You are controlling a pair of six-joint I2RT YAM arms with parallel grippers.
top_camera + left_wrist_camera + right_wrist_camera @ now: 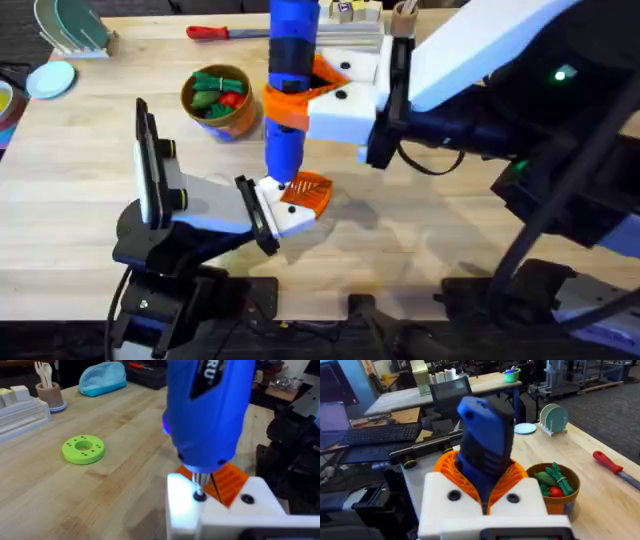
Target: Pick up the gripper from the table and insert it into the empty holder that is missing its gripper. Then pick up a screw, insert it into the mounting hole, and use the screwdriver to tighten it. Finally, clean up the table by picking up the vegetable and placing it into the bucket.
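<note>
The blue screwdriver (290,60) (207,410) (485,445) stands upright, with my right gripper (292,106) (482,477) shut on its body between orange pads. Its metal bit rests on a screw (199,496) in the white holder (272,192) (182,505), which is a finger of my left gripper (298,198) (222,491). The orange gripper (312,190) (230,482) sits seated against that holder. My left gripper's fingers look shut together with nothing between them. The orange-tan bucket (218,102) (557,491) stands behind and to the left, holding green and red toy vegetables. The lone vegetable is out of view.
A red-handled file (213,32) (611,466) lies at the back. A dish rack (72,28) (553,418) and a blue plate (50,78) stand at the back left. A green disc (83,449), a blue pouch (102,379) and a cup of utensils (49,391) sit to the right.
</note>
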